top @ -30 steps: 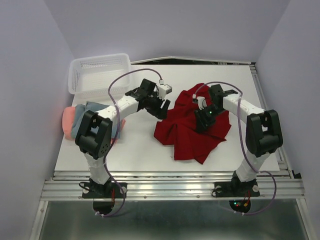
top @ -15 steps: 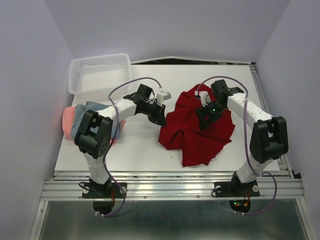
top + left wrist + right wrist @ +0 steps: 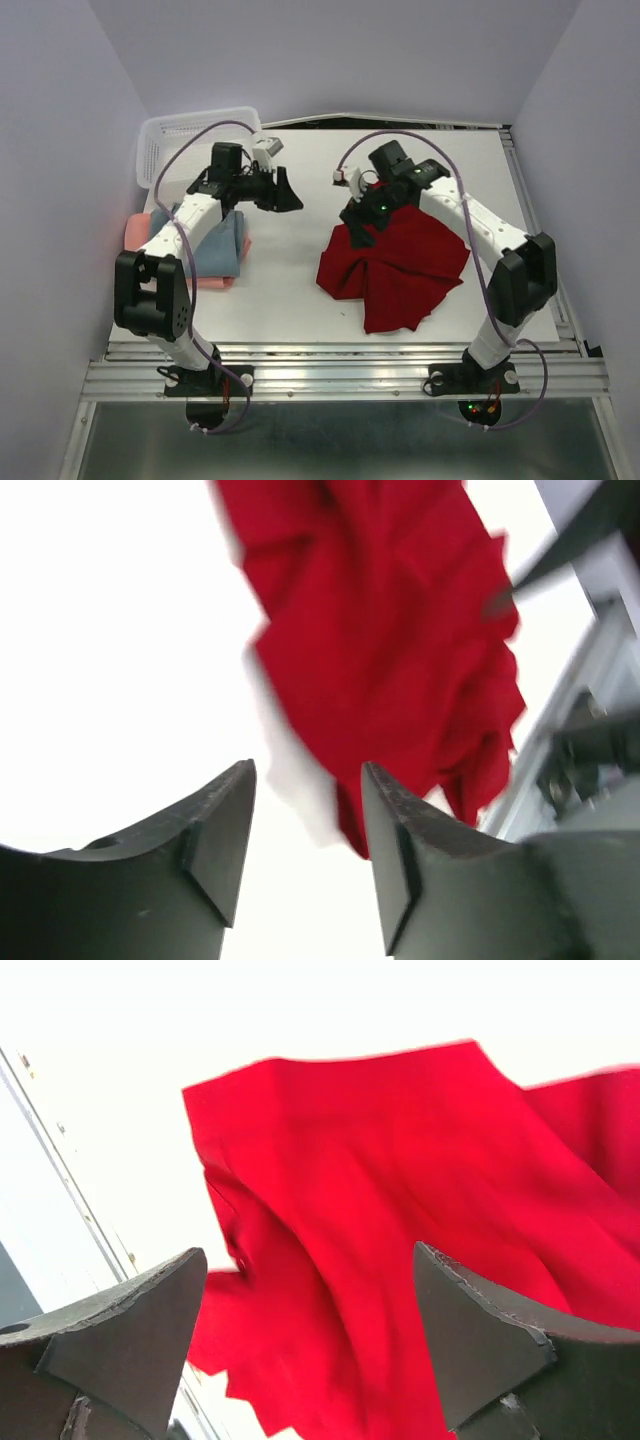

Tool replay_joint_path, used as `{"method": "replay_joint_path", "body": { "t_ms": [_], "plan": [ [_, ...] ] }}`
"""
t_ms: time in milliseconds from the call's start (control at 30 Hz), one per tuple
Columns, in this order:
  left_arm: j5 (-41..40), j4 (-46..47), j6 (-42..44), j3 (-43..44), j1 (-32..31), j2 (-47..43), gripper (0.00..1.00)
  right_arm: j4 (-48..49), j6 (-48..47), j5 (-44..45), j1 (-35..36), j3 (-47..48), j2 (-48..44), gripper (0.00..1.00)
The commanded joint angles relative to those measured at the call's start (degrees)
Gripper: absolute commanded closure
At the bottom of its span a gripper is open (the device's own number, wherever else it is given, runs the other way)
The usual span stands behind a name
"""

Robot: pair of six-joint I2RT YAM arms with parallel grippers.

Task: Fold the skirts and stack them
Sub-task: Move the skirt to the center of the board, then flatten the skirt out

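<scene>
Right pincer [image 3: 307,1260] gaping, dark red skirt [image 3: 400,270] — rumpled, pleated folds

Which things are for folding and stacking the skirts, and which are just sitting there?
For the job:
dark red skirt
blue-grey skirt
salmon-pink skirt

Just lying about:
white mesh basket
</scene>
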Motion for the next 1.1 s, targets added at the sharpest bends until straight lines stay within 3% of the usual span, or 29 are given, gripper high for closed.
{"method": "replay_joint_path", "body": {
  "t_ms": [0,267,400,433,467,533,567,600,633,667,733,967,1067],
  "plan": [
    [-1.26,0.6,-1.5,3.54,6.74,-4.4,0.38,-0.01,-0.98,3.19,6.8,3.49,5.76,0.11],
    [-1.61,-2.48,2.37,4.07,12.39,-8.7,0.36,-3.08,-3.79,7.85,13.76,10.08,17.89,0.13],
    [-3.19,-1.34,4.21,2.4,12.39,-10.99,0.36,-8.09,-5.02,10.31,14.29,16.58,24.3,0.21],
    [-3.54,-1.17,4.3,2.23,12.39,-11.17,0.36,-8.53,-5.28,10.67,14.29,17.38,25.02,0.26],
    [-3.54,-0.82,4.3,2.14,12.39,-11.35,0.36,-9.67,-5.55,10.41,14.29,18.34,25.63,0.5],
    [-3.89,-0.73,4.65,2.14,12.39,-11.43,0.36,-11.43,-6.16,9.71,14.29,20.89,26.43,0.71],
    [-4.68,-0.81,5.44,2.22,12.39,-11.7,0.35,-14.22,-6.34,8.92,14.29,24.56,26.78,0.95],
    [-5.47,-0.55,6.05,2.22,12.39,-11.87,0.32,-15.73,-6.52,8.91,14.29,26.77,26.61,0.99],
    [-6.35,-0.2,6.67,2.05,12.39,-12.14,0.25,-16.79,-7.13,8.83,14.29,28.88,26.17,0.99],
    [-8.18,1.02,7.29,1.35,12.39,-12.49,0.09,-18.19,-7.22,8.91,14.29,32.12,23.9,0.99],
    [-9.6,1.73,10.78,0.73,12.39,-12.75,0.05,-17.68,-6.96,11.45,14.29,34.08,20.3,0.99],
    [-12.15,6.39,21.33,-1.37,12.13,-13.1,0.04,-5.83,-11.61,28.21,14.29,28.12,-2.81,0.99],
    [-13.73,6.48,27.56,-1.99,10.38,-13.37,0.07,-1.96,-16.61,35.95,14.29,17.6,-13.88,0.99]
  ]
}}
